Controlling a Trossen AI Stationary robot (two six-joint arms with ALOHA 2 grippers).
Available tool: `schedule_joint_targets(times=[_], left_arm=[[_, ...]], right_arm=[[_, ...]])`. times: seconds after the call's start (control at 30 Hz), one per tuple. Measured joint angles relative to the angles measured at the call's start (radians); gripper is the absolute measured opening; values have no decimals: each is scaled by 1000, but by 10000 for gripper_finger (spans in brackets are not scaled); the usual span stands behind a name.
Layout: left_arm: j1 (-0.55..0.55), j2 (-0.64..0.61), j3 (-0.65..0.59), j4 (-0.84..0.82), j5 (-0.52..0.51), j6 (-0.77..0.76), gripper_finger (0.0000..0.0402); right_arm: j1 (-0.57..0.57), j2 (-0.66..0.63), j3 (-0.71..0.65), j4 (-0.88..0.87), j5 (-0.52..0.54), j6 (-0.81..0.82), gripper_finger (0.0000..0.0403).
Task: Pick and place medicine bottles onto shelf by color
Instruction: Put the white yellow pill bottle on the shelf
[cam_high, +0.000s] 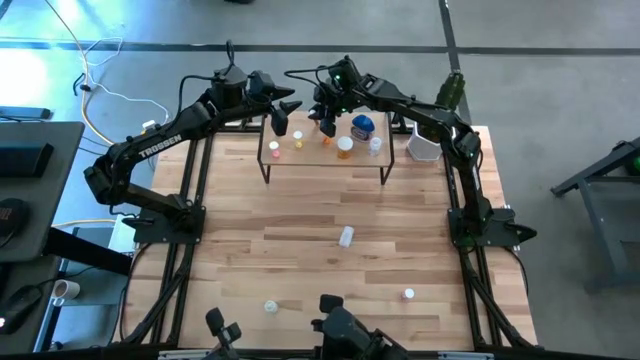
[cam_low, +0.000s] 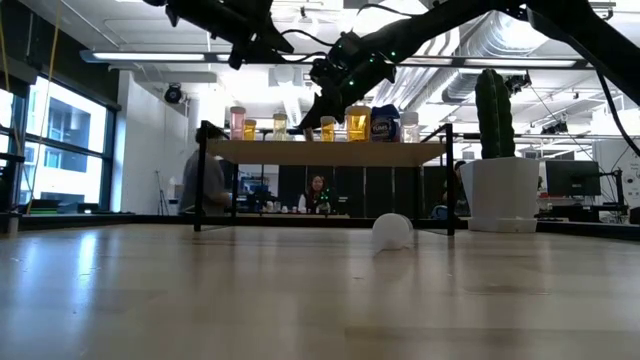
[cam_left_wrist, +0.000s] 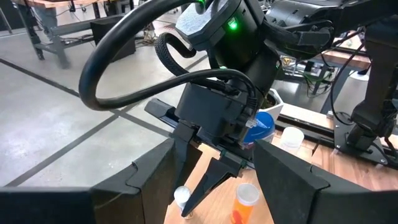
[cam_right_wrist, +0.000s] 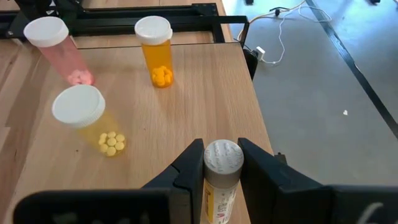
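Medicine bottles are split between two places: several stand on the shelf (cam_high: 325, 165) at the far side of the tabletop (cam_high: 300, 250), while three lie or stand loose on the boards nearer the camera: a white bottle (cam_high: 346, 236) in the middle, a small one (cam_high: 270, 307) near the front edge and a white-capped one (cam_high: 408, 294) to its right

Right gripper (cam_right_wrist: 222, 163) hangs over the shelf, pinching a yellowish vial (cam_right_wrist: 221, 177) with a grey cap upright between its fingers. Beside it on the shelf top stand an orange bottle (cam_right_wrist: 157, 50), a yellow bottle (cam_right_wrist: 90, 119) and a pink bottle (cam_right_wrist: 57, 50), all white-capped. The blue bottle (cam_high: 362, 125) sits further along towards the white pot (cam_high: 424, 145)

To finish this placement well, I judge the vial should come straight down, staying vertical, close to the yellow and orange group but clear of their caps, and well in from the shelf edge it sits near. Release only once the base rests flat, then lift straight up

Left gripper (cam_high: 283, 118) hovers by the shelf's left end, fingers spread and empty, close to the right arm, so crowding is a risk
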Motion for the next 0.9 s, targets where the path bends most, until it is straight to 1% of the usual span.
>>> schedule_joint_targets(times=[0.4,0.67,0.9], left_arm=[[0,0,0,0,0,0,204],[0,0,0,0,0,0,204],[0,0,0,0,0,0,204]], right_arm=[[0,0,-1,3,0,8,72],[4,4,-4,104,-26,102,72],[29,4,-4,150,-31,120,72]])
